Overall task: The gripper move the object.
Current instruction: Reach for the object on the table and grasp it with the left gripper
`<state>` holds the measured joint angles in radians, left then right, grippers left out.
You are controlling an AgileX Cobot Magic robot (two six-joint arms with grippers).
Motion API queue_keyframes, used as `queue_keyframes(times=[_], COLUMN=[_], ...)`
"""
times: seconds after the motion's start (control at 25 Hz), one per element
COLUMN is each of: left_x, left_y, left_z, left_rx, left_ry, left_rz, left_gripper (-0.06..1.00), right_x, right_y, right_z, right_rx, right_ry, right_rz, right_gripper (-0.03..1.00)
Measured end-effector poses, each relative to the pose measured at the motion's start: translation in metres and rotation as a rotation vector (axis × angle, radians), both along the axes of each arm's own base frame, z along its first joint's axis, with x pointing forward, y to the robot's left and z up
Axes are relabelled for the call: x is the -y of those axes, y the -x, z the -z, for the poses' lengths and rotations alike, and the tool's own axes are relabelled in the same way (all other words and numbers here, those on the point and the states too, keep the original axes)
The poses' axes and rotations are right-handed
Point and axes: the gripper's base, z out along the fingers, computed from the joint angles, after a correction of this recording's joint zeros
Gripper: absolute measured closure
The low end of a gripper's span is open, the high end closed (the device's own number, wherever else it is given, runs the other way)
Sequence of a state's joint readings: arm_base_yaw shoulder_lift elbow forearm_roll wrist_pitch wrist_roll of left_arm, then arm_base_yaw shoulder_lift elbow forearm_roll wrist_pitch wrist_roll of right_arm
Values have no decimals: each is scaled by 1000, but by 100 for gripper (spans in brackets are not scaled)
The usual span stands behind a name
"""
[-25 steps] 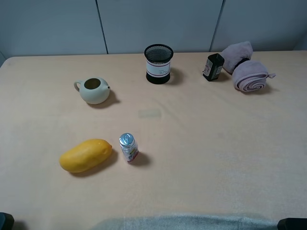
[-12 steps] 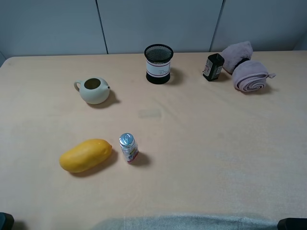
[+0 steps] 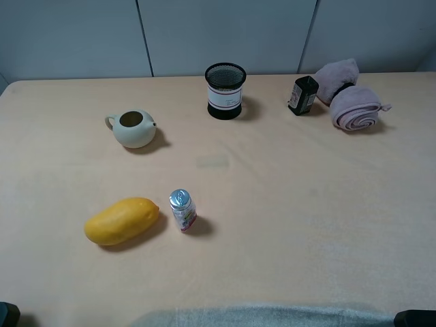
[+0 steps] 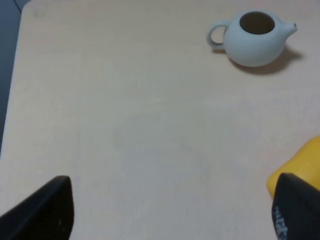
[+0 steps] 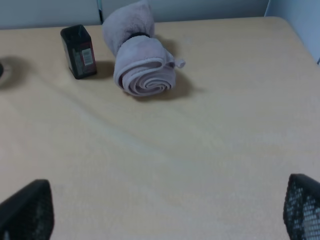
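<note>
The object, a black wire-mesh pen cup with a white band and black base, stands upright at the back middle of the table. Nothing touches it. My left gripper is open and empty, its two dark fingertips wide apart over bare table near the front left. My right gripper is open and empty too, its fingertips wide apart near the front right. Both are far from the cup. In the exterior high view only dark bits of the arms show at the bottom corners.
A pale teapot stands at the left. A yellow mango and a small silver-topped can lie in front. A dark bottle and a rolled pink towel are at the back right.
</note>
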<state>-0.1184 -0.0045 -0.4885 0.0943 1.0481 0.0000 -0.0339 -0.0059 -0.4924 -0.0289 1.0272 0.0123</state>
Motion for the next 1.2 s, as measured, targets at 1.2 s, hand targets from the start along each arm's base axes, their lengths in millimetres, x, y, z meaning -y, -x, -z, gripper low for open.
queue_keyframes(times=[1.2], left_x=[23], left_y=[-123], left_z=[-67], left_rx=[-411], left_ry=[-5], left_rz=[93], left_gripper=[15], right_x=[0], right_y=[0], right_z=[0], right_rx=[0], right_ry=[0], right_rz=[0], right_gripper=[28])
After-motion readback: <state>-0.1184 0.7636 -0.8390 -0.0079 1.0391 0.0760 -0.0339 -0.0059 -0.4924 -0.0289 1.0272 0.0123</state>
